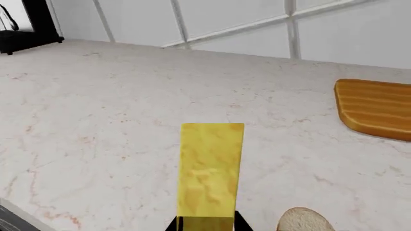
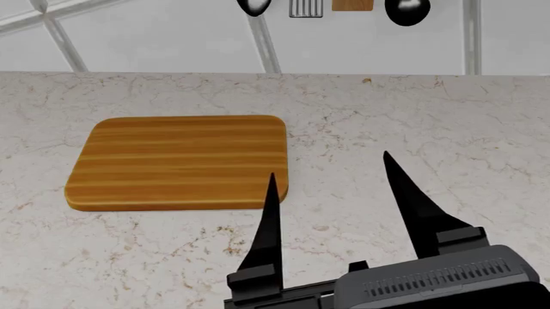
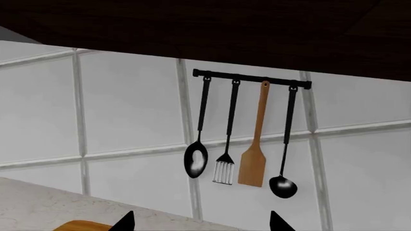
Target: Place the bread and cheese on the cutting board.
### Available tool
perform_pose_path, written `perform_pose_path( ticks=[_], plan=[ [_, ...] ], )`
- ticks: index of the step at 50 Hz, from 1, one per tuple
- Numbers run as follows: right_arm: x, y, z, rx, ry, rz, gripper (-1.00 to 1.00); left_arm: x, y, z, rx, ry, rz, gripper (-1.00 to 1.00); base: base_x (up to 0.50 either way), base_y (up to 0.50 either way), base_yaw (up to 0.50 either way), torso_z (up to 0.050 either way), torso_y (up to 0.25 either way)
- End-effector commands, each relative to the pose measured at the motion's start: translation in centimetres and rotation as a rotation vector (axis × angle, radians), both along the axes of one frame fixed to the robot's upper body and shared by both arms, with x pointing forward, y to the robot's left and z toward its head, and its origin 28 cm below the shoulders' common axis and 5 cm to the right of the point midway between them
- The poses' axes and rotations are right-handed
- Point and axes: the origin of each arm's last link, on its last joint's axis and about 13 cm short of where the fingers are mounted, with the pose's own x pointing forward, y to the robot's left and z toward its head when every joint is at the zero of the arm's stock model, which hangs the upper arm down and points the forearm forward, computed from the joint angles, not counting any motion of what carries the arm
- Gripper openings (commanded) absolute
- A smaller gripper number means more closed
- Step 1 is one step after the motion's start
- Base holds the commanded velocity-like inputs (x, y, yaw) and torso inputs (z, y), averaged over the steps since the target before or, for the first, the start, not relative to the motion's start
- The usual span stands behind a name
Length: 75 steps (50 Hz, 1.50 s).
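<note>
Head view showed the cutting board [image 2: 179, 162] bare on the bench [image 2: 447, 122], just beyond the right fingers [image 2: 330, 172], which stood apart and empty. Left fingers [image 1: 205, 226] were clamped on the cheese [image 1: 211, 173], the bread [image 1: 303, 220] beside them; neither placed.

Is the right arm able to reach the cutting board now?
Probably yes: the right gripper hangs open just beside the cutting board, its jaws empty, and only bare counter lies between them.

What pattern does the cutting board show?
Orange-brown wood with lighter lengthwise stripes on the cutting board, clearest in the head view.
</note>
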Motion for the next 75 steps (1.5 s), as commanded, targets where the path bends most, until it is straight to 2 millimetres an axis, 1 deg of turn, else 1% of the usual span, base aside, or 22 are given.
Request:
perform_pose_path(
  ticks=[1, 3, 4, 5, 6, 8, 11, 16, 24, 30, 35, 39, 42, 47, 54, 59, 63, 71, 75],
  plan=[
    [0.0, 0.0, 0.0, 0.002, -0.001, -0.002, 1.0, 2.4, 0.1, 4.1, -0.003, -0.064, -0.058, -1.0, 0.0, 0.0, 0.0, 0.0, 0.0],
    [0.0, 0.0, 0.0, 0.004, -0.002, -0.002, 1.0, 3.4, 0.2, 5.0, 0.018, -0.073, -0.074, -1.0, 0.0, 0.0, 0.0, 0.0, 0.0],
    [0.0, -0.1, 0.1, 0.004, -0.002, -0.002, 1.0, 4.0, 0.2, 5.8, 0.025, -0.088, -0.081, -1.0, 0.0, 0.0, 0.0, 0.0, 0.0],
    [0.0, -0.1, 0.1, 0.005, -0.002, -0.003, 1.0, 4.3, 0.2, 6.2, 0.0, -0.098, -0.103, -1.0, 0.0, 0.0, 0.0, 0.0, 0.0],
    [0.0, 0.0, 0.1, 0.004, -0.003, -0.003, 1.0, 5.0, 0.3, 6.6, 0.004, -0.102, -0.096, -1.0, 0.0, 0.0, 0.0, 0.0, 0.0],
    [-0.1, 0.0, 0.1, 0.003, -0.002, -0.001, 1.0, 5.5, 0.3, 7.0, 0.002, -0.102, -0.106, -1.0, 0.0, 0.0, 0.0, 0.0, 0.0],
    [0.0, 0.0, 0.1, 0.003, -0.001, 0.004, 1.0, 6.9, 0.3, 8.5, 0.001, -0.115, -0.133, -1.0, 0.0, 0.0, 0.0, 0.0, 0.0],
    [-0.1, -0.1, 0.1, 0.005, -0.002, 0.002, 1.0, 9.2, -0.6, 10.0, 0.013, -0.111, -0.203, -1.0, 0.0, 0.0, 0.0, 0.0, 0.0],
    [-0.1, -0.2, 0.2, 0.011, -0.006, 0.001, 1.0, 13.3, -2.2, 11.6, -0.008, -0.079, -0.298, -1.0, 0.0, 0.0, 0.0, 0.0, 0.0],
    [0.0, -0.2, 0.2, 0.012, -0.004, 0.002, 1.0, 16.1, -2.9, 11.9, -0.027, -0.076, -0.318, -1.0, 0.0, 0.0, 0.0, 0.0, 0.0],
    [0.0, -0.2, 0.1, 0.009, -0.002, 0.003, 1.0, 17.6, -3.1, 11.7, -0.045, -0.071, -0.325, -1.0, 0.0, 0.0, 0.0, 0.0, 0.0],
    [0.1, -0.1, 0.1, 0.009, -0.002, 0.005, 1.0, 19.1, -3.1, 12.2, -0.047, -0.063, -0.321, -1.0, 0.0, 0.0, 0.0, 0.0, 0.0],
    [0.0, -0.1, 0.1, 0.008, -0.002, 0.005, 1.0, 19.8, -3.5, 12.5, -0.047, -0.061, -0.329, -1.0, 0.0, 0.0, 0.0, 0.0, 0.003],
    [0.0, -0.2, 0.2, 0.01, -0.004, 0.003, 1.0, 21.5, -4.5, 12.7, -0.054, -0.051, -0.346, -1.0, 0.0, 0.0, 0.0, 0.0, 0.0],
    [0.0, -0.3, 0.2, 0.015, -0.005, -0.002, 1.0, 23.9, -6.9, 12.7, -0.042, -0.034, -0.416, -1.0, 0.0, 0.0, 0.0, 0.0, 0.0],
    [0.0, -0.4, 0.2, 0.015, -0.005, -0.003, 1.0, 25.5, -8.0, 12.7, -0.047, -0.033, -0.45, -1.0, 0.0, 0.0, 0.0, 0.0, 0.0],
    [0.1, -0.4, 0.1, 0.014, -0.003, -0.002, 1.0, 26.8, -8.5, 12.7, -0.045, -0.029, -0.451, -1.0, 0.0, 0.0, 0.0, 0.0, 0.0],
    [0.3, -0.6, 0.1, 0.025, -0.001, -0.007, 1.0, 29.7, -9.1, 11.8, -0.049, -0.008, -0.43, -1.0, 0.0, 0.0, 0.0, 0.0, 0.001],
    [0.3, -0.7, 0.1, 0.03, 0.0, -0.008, 1.0, 30.8, -9.5, 11.6, -0.058, -0.007, -0.423, -1.0, 0.0, 0.0, 0.0, 0.0, 0.0]
  ],
)
